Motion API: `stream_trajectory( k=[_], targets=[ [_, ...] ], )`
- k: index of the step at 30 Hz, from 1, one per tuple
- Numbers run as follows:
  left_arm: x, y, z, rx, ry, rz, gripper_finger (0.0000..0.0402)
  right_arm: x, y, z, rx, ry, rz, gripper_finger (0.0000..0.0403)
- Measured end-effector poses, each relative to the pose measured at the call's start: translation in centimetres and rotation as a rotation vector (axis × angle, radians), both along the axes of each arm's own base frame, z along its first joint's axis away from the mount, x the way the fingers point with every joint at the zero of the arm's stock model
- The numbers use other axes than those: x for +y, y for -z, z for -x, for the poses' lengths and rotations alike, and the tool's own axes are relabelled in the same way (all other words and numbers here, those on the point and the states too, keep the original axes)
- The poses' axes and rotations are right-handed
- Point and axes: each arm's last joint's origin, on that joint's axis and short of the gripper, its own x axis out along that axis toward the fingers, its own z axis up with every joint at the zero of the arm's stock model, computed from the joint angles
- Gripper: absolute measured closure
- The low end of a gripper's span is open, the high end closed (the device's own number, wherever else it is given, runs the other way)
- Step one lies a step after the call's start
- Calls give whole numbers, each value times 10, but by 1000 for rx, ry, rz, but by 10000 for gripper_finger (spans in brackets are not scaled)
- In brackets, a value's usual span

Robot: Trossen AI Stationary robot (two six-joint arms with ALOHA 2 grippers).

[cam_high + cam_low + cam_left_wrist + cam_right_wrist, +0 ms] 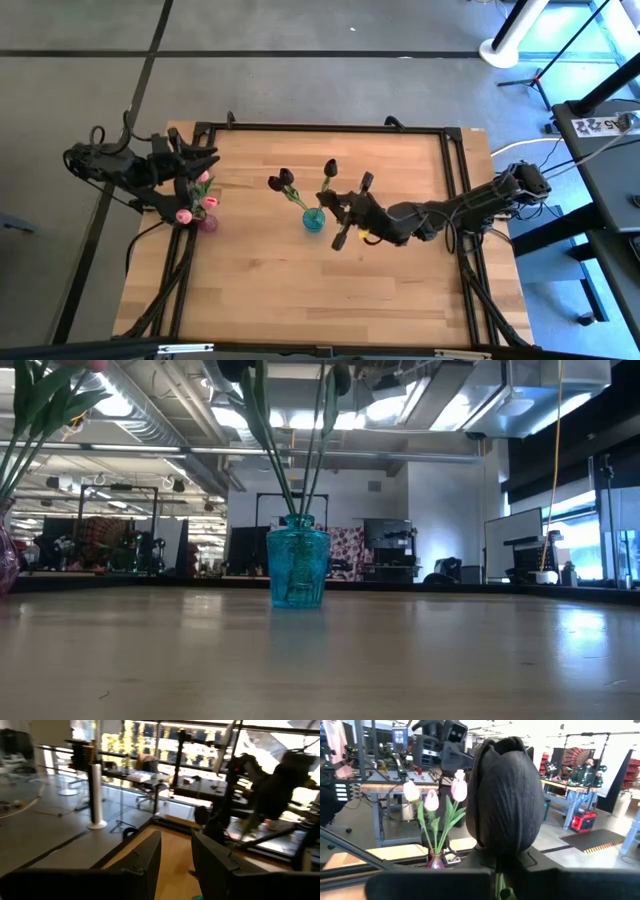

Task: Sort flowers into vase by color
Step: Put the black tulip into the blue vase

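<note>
A teal glass vase (313, 220) (298, 568) stands mid-table with three thin green stems (290, 450) in it, topped by dark maroon-black tulip buds (281, 180). My right gripper (333, 207) (497, 872) reaches in from the table's right, just right of that vase, and is shut on one dark tulip (507, 795). Three pink tulips (205, 200) (432, 800) stand in a small pink vase (207, 223) (436, 861) near the left edge. My left gripper (203, 162) (175, 852) hovers open above the pink tulips and touches nothing. My right gripper pinches the dark tulip's green stem just under the bud (500, 889) between its two fingers. It comes about level from the table's right side, with the fingers across the stem. The bud stands upright right above the fingers. The stem's lower part is hidden from the wrist view.
The wooden table (300, 290) shows bare wood in front of both vases and toward the near edge. A black frame (320, 127) runs along the table's far and side edges. The two vases stand a few hand widths apart, and the room beyond holds desks and equipment.
</note>
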Motion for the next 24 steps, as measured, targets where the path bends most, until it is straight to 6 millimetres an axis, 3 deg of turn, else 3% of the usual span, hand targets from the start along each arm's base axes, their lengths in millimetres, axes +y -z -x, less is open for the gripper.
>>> stream_trajectory(
  k=[10,14,24],
  targets=[
    [-4,-6,0,-54,151,8,296,-4,-4,-1,-31,33,31,391],
    [-3,-5,2,-42,151,-18,296,-6,-13,5,-51,48,39,391],
    [0,2,2,11,33,-31,296,-6,4,-5,13,44,21,391]
  ],
)
